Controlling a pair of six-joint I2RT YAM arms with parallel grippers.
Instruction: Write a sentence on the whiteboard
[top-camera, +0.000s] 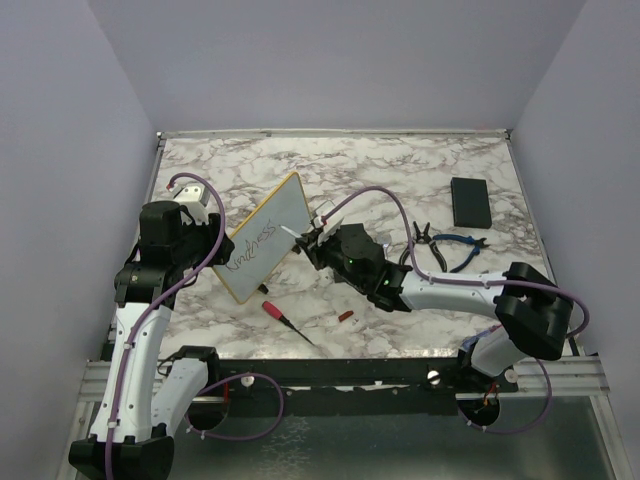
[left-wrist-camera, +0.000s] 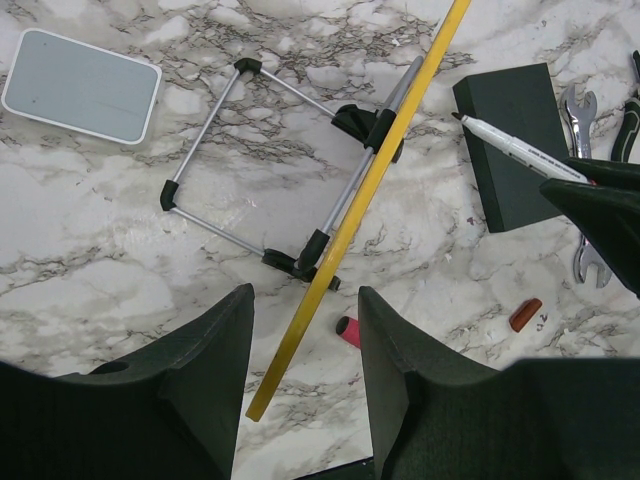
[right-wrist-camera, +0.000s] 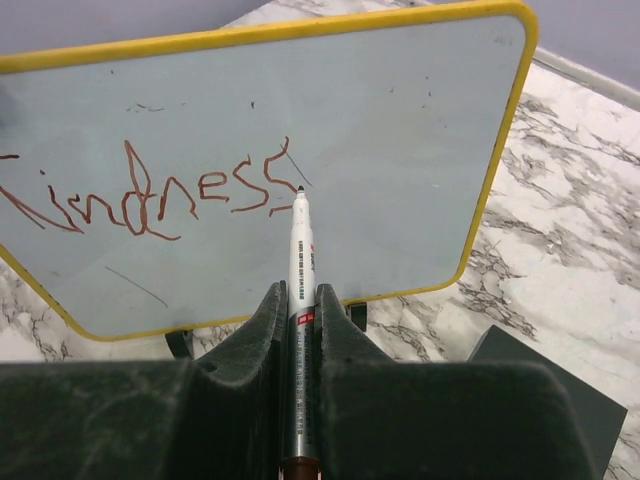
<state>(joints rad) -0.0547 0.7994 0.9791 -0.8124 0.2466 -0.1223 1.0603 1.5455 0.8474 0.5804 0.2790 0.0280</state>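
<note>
The whiteboard, yellow-framed, stands tilted on a wire stand. In the right wrist view the whiteboard bears one red-brown handwritten line reading "Kindness". My right gripper is shut on a white marker, whose tip is at the board's face just right of the last letter. It also shows from above. My left gripper is open, and the board's yellow edge ends between its fingers without touching them. From above it sits at the board's left end.
A black slab lies at the back right. Blue-handled pliers and a wrench lie behind my right arm. A red screwdriver and a red cap lie near the front. A white-rimmed grey plate lies left.
</note>
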